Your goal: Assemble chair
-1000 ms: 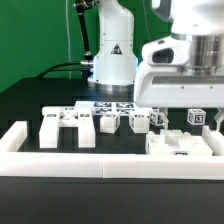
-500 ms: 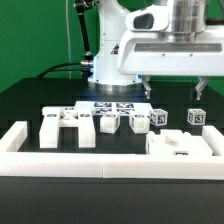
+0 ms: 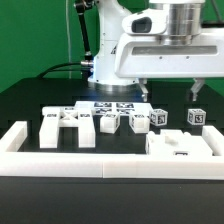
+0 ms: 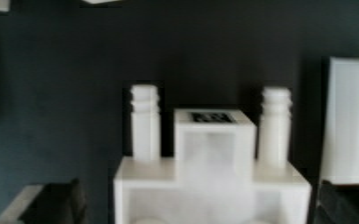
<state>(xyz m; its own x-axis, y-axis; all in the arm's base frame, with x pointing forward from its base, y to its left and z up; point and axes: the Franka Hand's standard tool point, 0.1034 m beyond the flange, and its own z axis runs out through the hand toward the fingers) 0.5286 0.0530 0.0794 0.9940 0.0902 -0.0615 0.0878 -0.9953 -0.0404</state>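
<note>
The chair is in loose white tagged parts on the black table. A wide slab (image 3: 181, 146) with two pegs and a raised tagged block lies at the front on the exterior view's right. My gripper (image 3: 169, 92) hangs open well above it, holding nothing. In the wrist view the same slab (image 4: 211, 160) lies between my dark fingertips (image 4: 51, 204), with my gripper (image 4: 202, 205) centred over it and clear of it. A large cross-braced part (image 3: 65, 126) lies toward the exterior view's left. Small blocks (image 3: 108, 122) (image 3: 137, 121) (image 3: 158, 118) (image 3: 197, 116) stand in a row behind.
A white border rail (image 3: 95, 161) runs along the front and turns up at both ends; part of it (image 4: 354, 120) shows beside the slab in the wrist view. The marker board (image 3: 110, 106) lies behind the row of blocks. The arm's base (image 3: 108, 60) stands at the back.
My gripper has risen from just above the slab and shifted a little toward the exterior view's left. Its jaws stayed open. No part moved.
</note>
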